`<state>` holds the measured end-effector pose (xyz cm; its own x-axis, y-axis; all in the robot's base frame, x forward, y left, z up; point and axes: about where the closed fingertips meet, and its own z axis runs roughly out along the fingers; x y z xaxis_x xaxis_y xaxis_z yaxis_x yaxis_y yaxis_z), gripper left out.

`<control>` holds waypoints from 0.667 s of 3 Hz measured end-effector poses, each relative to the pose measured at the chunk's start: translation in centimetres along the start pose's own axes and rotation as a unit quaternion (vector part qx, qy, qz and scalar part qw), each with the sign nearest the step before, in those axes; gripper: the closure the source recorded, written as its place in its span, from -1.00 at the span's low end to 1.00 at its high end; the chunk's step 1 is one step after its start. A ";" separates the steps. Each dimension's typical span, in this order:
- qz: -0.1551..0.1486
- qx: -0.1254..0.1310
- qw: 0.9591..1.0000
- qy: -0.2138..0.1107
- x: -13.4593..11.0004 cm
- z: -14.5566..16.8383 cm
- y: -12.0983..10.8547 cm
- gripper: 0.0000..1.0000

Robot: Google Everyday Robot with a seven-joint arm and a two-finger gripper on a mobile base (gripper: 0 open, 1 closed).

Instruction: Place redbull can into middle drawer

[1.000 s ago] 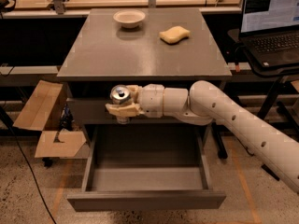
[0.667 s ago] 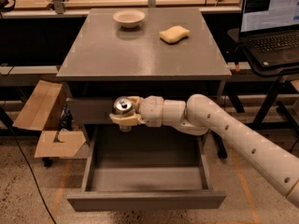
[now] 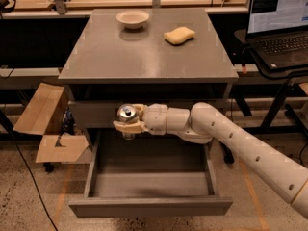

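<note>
My gripper (image 3: 128,120) is shut on the redbull can (image 3: 127,113), whose shiny silver top faces up. It holds the can upright above the back left part of the open middle drawer (image 3: 149,206). The drawer is pulled far out of the grey cabinet and its flat grey inside is bare. My cream arm (image 3: 231,143) reaches in from the right. The can's lower body is mostly hidden by the fingers.
On the cabinet top (image 3: 149,52) stand a cream bowl (image 3: 133,18) and a yellow sponge (image 3: 179,35). An open cardboard box (image 3: 45,124) lies on the floor to the left. A laptop (image 3: 279,18) sits on a stand at the right.
The gripper with the can has moved slightly down and toward the drawer's back left, and the arm has lowered with it.
</note>
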<state>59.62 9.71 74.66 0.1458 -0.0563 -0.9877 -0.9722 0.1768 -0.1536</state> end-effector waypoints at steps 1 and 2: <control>0.006 -0.007 1.000 0.010 2.8 -0.1 -0.3 1.00; -0.011 -0.022 0.999 0.033 6.4 -0.2 -0.2 1.00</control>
<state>60.73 9.07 68.34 0.1568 -0.1254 -0.9796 -0.9760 0.1321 -0.1731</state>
